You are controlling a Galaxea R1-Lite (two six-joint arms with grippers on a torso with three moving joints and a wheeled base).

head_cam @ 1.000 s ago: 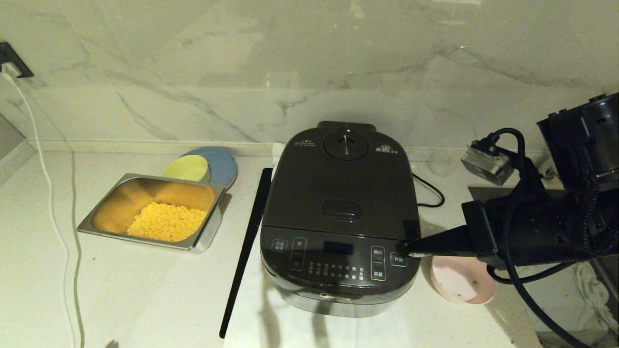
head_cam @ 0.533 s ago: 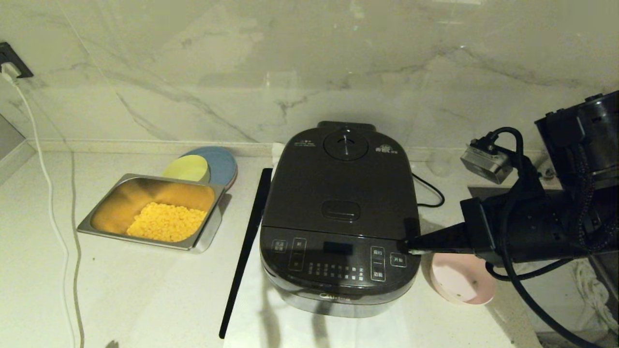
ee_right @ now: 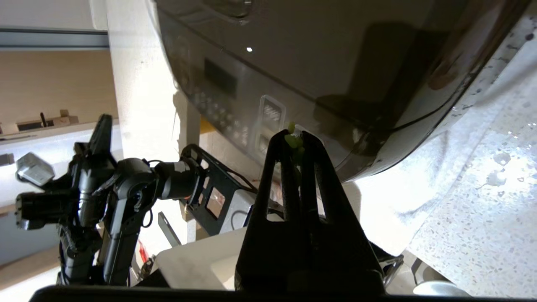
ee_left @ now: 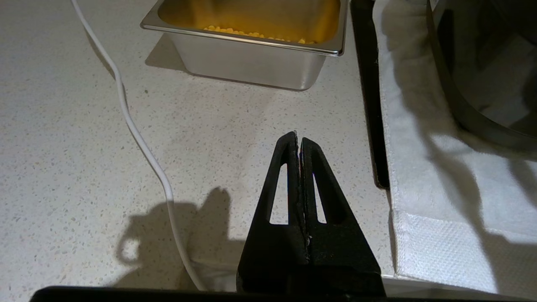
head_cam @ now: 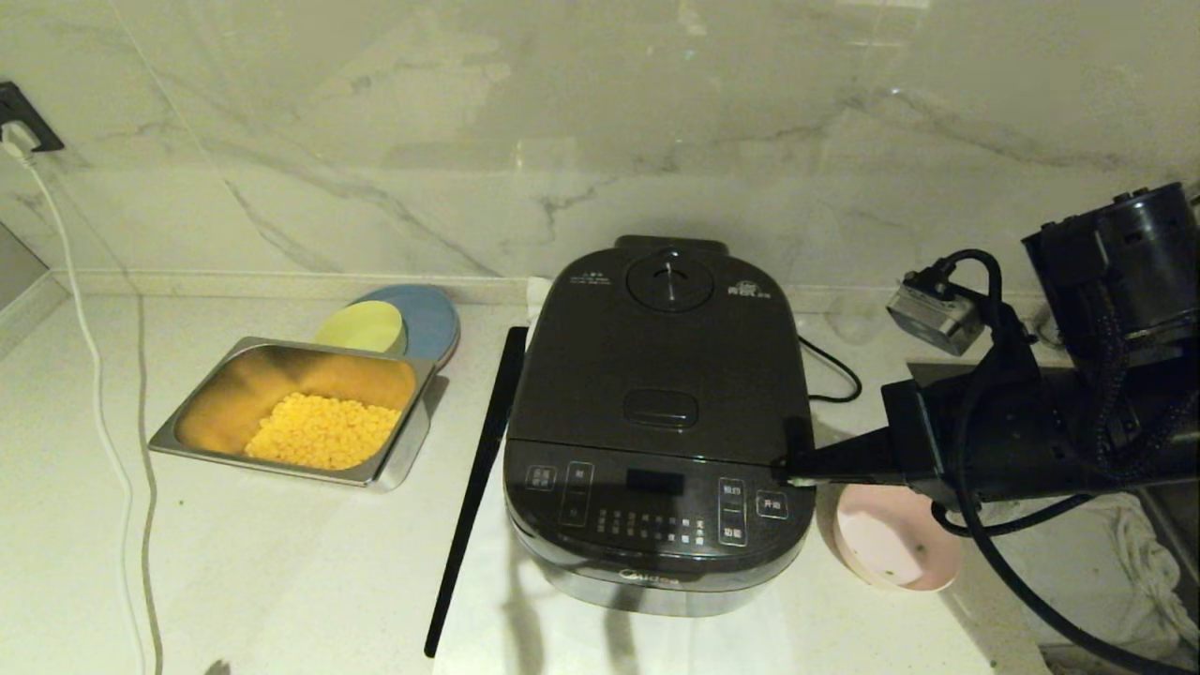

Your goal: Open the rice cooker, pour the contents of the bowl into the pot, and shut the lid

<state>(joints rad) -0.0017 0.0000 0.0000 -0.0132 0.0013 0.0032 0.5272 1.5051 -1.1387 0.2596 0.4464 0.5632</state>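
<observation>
So our right gripper (head_cam: 792, 472) has its two fingers pressed together, and in the right wrist view (ee_right: 295, 140) a few little green bits (ee_right: 292, 139) are stuck right at the tips. The tips sit at the right front corner of the rice cooker (head_cam: 661, 422), at the right end of the button panel; we can't tell if they actually touch it. The lid is down flat, so the pot isn't visible.

Just right of the cooker, under the gripper's body, sits the pink bowl (head_cam: 891, 544) on the counter (head_cam: 281, 562). It looks basically empty, just a speck or two of green inside.

Over on the left we've got the steel tray (head_cam: 389, 464) with a heap of yellow corn (head_cam: 323, 431) in its near half. Behind it there's a yellow-green bowl (head_cam: 361, 325) on a blue plate (head_cam: 433, 317).

Pose-wise, our right arm comes in from the right edge, stretched roughly level across the counter, fingers pointing left at the cooker. Our left gripper (ee_left: 299, 140) is parked low over the counter with fingers together, holding nothing, tray ahead of it and a white cable (ee_left: 138, 134) alongside.
</observation>
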